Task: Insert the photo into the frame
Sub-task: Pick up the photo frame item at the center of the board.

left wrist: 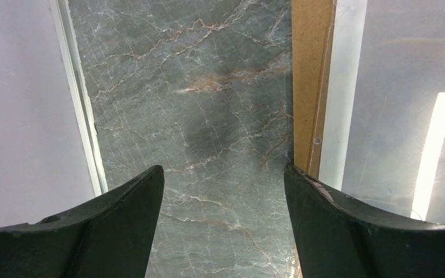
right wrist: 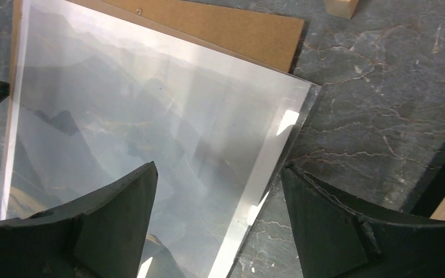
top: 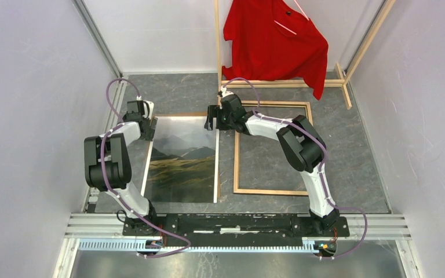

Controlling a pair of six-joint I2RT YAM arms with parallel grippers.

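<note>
Photo flat on surface | likely light, floppy, slick; pinch far corners at border | left pincer wide open, empty | right pincer wide open, empty | frame alongside

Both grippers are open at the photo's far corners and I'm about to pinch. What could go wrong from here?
1. The photo lies on the backing board, edges nearly flush; the right gripper may pinch both together.
2. Held only at its far corners, so large a sheet could sag or crease.
3. The right arm reaches across the frame and could nudge it.
</note>
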